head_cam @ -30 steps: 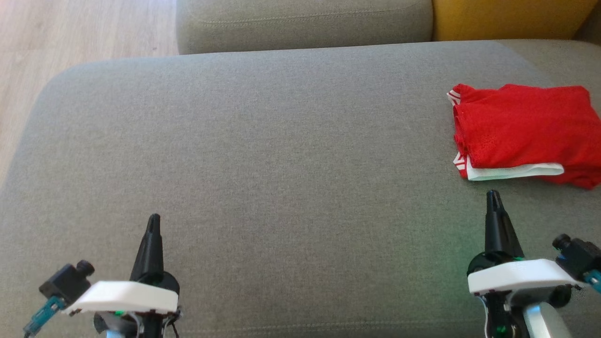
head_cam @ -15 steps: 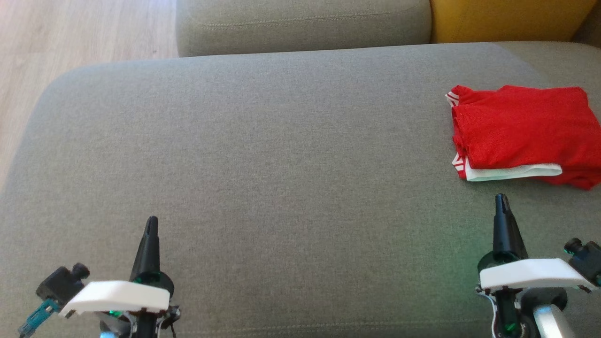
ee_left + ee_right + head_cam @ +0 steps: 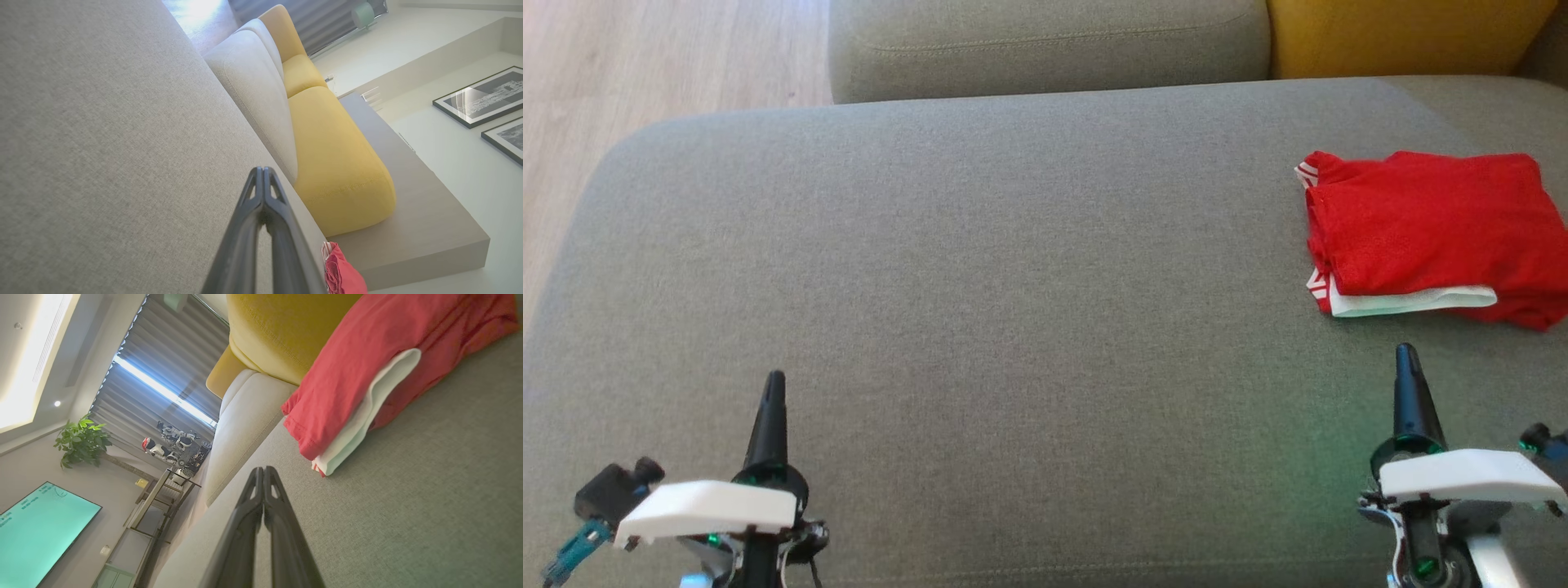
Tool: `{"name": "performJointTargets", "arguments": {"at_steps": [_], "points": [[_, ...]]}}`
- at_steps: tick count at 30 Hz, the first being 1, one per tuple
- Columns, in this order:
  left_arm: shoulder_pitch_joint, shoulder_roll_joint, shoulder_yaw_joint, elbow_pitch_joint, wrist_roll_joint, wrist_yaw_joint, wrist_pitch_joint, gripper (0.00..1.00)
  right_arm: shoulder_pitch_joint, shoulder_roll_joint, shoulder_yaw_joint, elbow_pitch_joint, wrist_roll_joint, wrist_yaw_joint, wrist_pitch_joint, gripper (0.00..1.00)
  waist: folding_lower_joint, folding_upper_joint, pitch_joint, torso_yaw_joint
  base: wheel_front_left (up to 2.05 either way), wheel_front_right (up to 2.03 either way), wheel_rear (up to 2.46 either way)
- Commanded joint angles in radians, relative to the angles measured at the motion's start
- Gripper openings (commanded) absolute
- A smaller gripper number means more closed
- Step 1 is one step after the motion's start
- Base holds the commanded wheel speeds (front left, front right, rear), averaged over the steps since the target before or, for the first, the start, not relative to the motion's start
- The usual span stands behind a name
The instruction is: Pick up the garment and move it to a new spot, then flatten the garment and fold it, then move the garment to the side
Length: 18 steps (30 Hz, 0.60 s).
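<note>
Beyond the left pincer [image 3: 774,382] and off to its left, pale wooden floor [image 3: 645,65] shows past the rounded edge of the grey sofa seat [image 3: 1013,269]. That pincer sits low over the near part of the seat. Its two dark fingers are pressed together with nothing between them, and their tips point toward the sofa's back. Ahead of it and a little to its right lies the grey back cushion [image 3: 1045,41]. Between the two pincers the seat fabric is plain grey. Further right, a yellow cushion [image 3: 1405,33] adjoins the grey one, well ahead of the right pincer [image 3: 1406,355]. The red garment [image 3: 1429,229] lies folded on the seat just ahead of the right pincer's tips, near them but apart. A white band runs along the garment's near edge, and white stripes show at its left corners. The right pincer is likewise closed tight and holds nothing, its fingers pointing toward the garment's near edge.
</note>
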Motion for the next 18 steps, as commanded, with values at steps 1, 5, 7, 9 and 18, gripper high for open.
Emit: {"name": "performJointTargets", "arguments": {"at_steps": [1, 5, 7, 9, 18], "points": [[-0.055, 0.015, 0.029, -0.026, -0.020, -0.007, 0.009, 0.00, -0.058, -0.021, 0.004, -0.029, 0.028, 0.004, 0.008, 0.00, 0.0000, 0.0000, 0.000, 0.000, 0.00, 0.00, 0.00], [-0.059, 0.015, 0.036, -0.022, -0.056, -0.007, 0.021, 0.00, -0.061, -0.021, -0.001, -0.026, 0.075, 0.004, 0.019, 0.00, 0.0000, 0.0000, -0.002, -0.001, 0.00, 0.00, 0.00], [-0.062, 0.016, 0.040, -0.020, -0.073, -0.008, 0.026, 0.00, -0.062, -0.021, -0.004, -0.025, 0.098, 0.004, 0.024, 0.00, 0.0000, 0.0000, -0.003, -0.001, 0.00, 0.00, 0.00], [-0.064, 0.016, 0.043, -0.018, -0.091, -0.008, 0.032, 0.00, -0.063, -0.021, -0.007, -0.024, 0.121, 0.004, 0.030, 0.00, 0.0000, 0.0000, -0.004, -0.001, 0.00, 0.00, 0.00], [-0.074, 0.016, 0.060, -0.009, -0.170, -0.009, 0.059, 0.00, -0.068, -0.022, -0.019, -0.018, 0.226, 0.005, 0.056, 0.00, 0.0000, 0.0000, -0.009, -0.002, 0.00, 0.00, 0.00]]}}
